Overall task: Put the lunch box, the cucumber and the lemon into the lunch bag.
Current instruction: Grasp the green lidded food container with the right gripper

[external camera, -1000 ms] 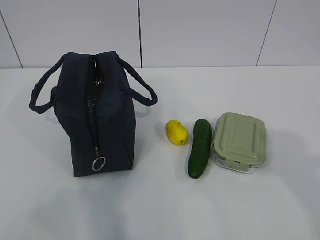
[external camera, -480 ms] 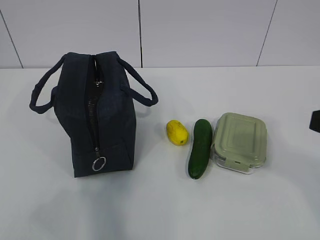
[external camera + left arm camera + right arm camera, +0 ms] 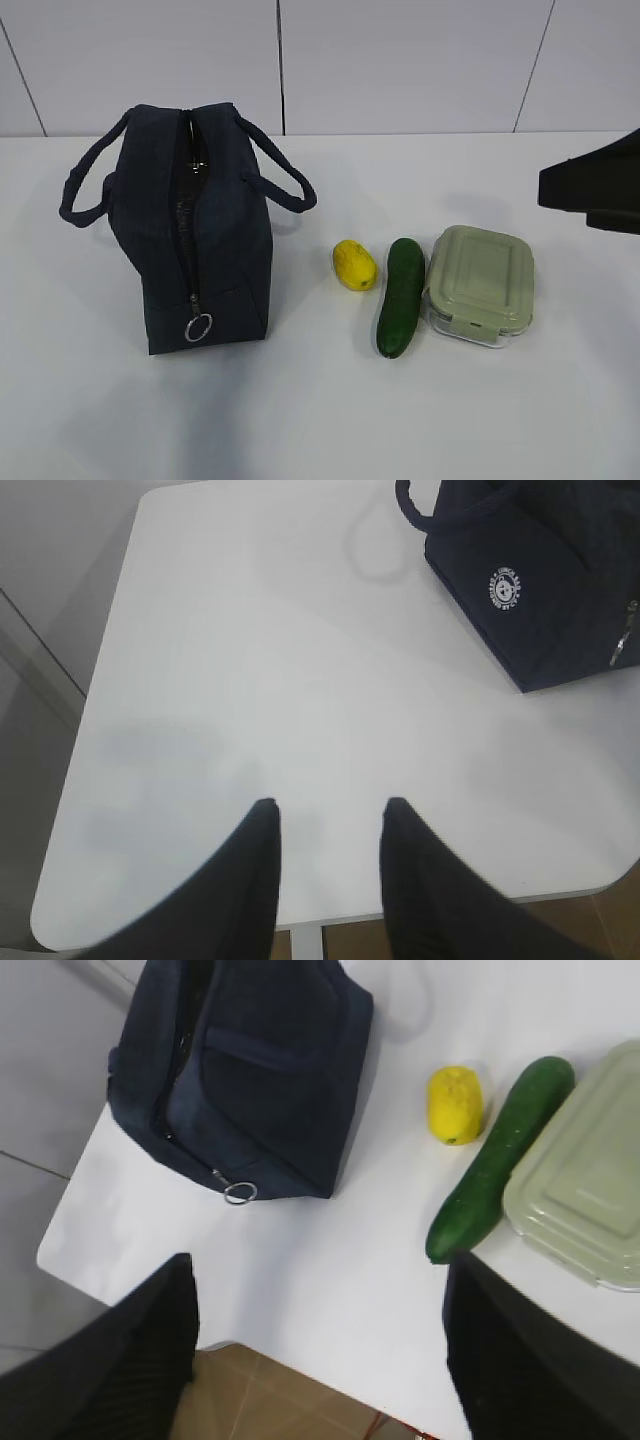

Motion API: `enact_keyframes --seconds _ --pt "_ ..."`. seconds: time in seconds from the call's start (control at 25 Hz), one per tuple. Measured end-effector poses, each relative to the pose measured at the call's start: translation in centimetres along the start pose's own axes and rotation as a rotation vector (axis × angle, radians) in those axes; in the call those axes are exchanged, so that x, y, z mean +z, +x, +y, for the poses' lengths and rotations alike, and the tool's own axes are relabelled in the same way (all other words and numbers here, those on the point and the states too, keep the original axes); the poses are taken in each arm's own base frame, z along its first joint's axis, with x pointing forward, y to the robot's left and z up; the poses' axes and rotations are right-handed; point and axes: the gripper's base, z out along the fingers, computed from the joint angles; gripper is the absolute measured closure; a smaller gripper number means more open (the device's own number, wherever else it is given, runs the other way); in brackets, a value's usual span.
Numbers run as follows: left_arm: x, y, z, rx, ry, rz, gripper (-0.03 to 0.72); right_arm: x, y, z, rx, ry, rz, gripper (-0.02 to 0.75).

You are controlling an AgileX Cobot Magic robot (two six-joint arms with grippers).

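While the lunch bag (image 3: 190, 225) stands unzipped at left, lemon (image 3: 354, 265), cucumber (image 3: 400, 296) and lunch box (image 3: 480, 284) wait untouched; the right tool (image 3: 320, 1345), spread wide and empty, has just entered at right.

A smooth white rectangular tabletop (image 3: 320, 420) with rounded corners fills the scene. Behind it stands a pale grey panelled wall (image 3: 400, 60) crossed by thin dark seams. Beyond the tabletop's near edge, brown wood-look floor (image 3: 270, 1400) shows below.

One lunch bag (image 3: 190, 225), one lemon (image 3: 354, 265), one cucumber (image 3: 400, 296), one lunch box (image 3: 480, 284).
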Motion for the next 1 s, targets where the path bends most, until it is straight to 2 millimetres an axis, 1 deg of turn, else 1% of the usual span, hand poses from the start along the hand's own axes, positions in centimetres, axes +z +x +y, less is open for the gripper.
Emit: enact_keyframes --seconds 0.16,0.28,0.4,0.6,0.76,0.92,1.0 --pt "0.0 0.0 0.0 0.000 0.000 0.000 0.442 -0.5 -0.4 -2.2 0.042 0.051 -0.010 0.164" --pt "0.0 0.0 0.0 0.000 0.000 0.000 0.442 -1.0 -0.5 -3.7 0.070 0.038 0.001 0.164" --pt "0.0 0.0 0.0 0.000 0.000 0.000 0.442 -1.0 -0.6 -4.8 0.094 0.010 0.006 0.165" --pt "0.0 0.0 0.0 0.000 0.000 0.000 0.442 0.3 -0.5 -6.2 0.123 -0.057 0.060 0.165" --pt "0.0 0.0 0.0 0.000 0.000 0.000 0.442 1.3 -0.5 -7.6 0.157 -0.076 0.085 0.165" --pt "0.0 0.0 0.0 0.000 0.000 0.000 0.442 2.0 -0.4 -8.6 0.171 -0.089 0.095 0.165" --pt "0.0 0.0 0.0 0.000 0.000 0.000 0.442 2.4 -0.2 -9.5 0.193 -0.087 0.108 0.165"
